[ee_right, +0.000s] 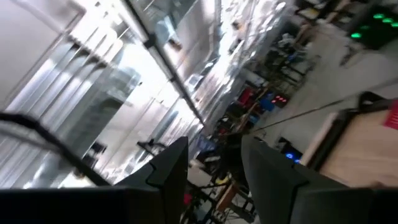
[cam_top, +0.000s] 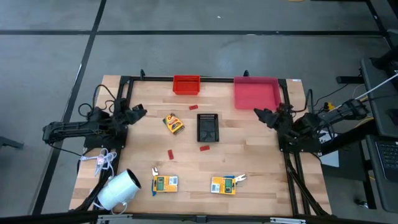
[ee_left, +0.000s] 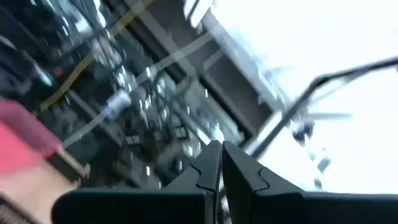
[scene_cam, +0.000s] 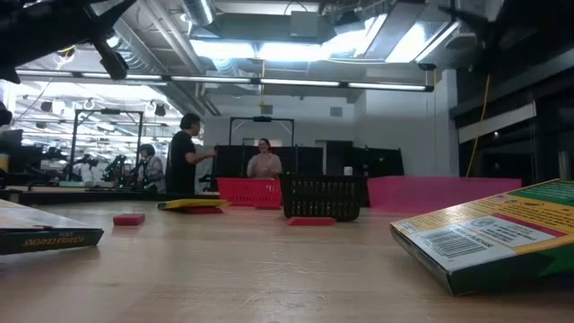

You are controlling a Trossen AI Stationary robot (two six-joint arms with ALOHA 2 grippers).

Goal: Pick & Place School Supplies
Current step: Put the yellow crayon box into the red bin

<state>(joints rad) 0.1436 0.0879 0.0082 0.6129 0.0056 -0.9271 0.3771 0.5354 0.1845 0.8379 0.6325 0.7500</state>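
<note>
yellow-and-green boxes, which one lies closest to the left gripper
The tilted box lying alone near the table's middle, just left of the black basket. It is nearest the left gripper; the other two boxes lie along the front edge.

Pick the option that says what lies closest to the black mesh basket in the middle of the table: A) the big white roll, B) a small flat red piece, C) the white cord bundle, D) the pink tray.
B: in the high view a small flat red piece lies right beside the black mesh basket, on its near side.
</note>
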